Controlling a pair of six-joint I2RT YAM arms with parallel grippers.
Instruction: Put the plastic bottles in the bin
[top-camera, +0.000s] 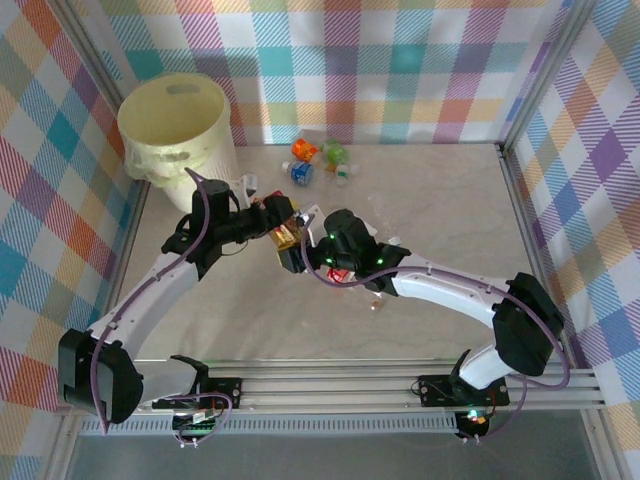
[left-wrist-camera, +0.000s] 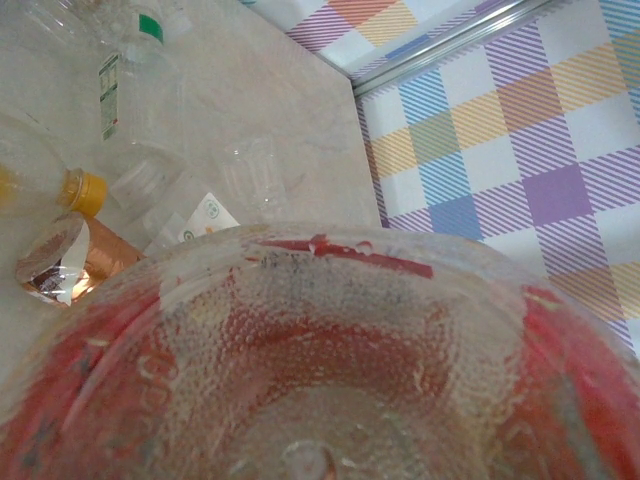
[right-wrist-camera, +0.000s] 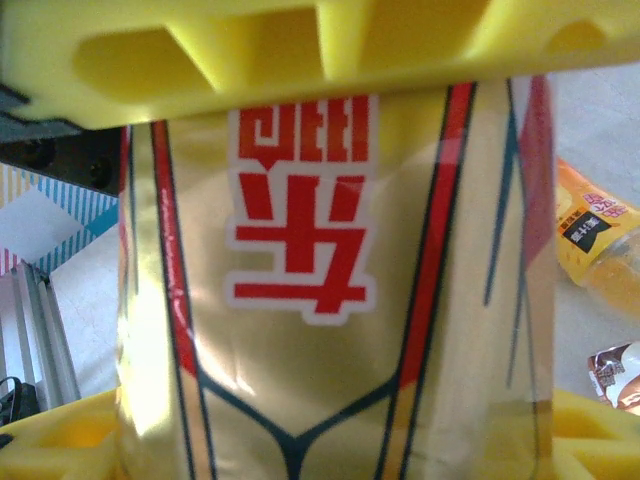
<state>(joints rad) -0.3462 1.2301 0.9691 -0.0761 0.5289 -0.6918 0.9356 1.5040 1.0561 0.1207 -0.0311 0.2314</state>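
So the right gripper (right-wrist-camera: 320, 250) is clamped on a gold-label bottle (right-wrist-camera: 300, 340). The left gripper (top-camera: 280, 213) is right against the same bottle, can't tell if it's gripping.

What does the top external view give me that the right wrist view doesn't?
Top external: the bin in the far left corner, loose bottles by the back wall, and the left hand close beside the right hand mid-table. Right wrist: the red characters on the gold-labelled bottle, yellow fingers pressed above and below it, and an orange-labelled bottle lying on the table. Both: the gold-labelled bottle gripped in the right hand.
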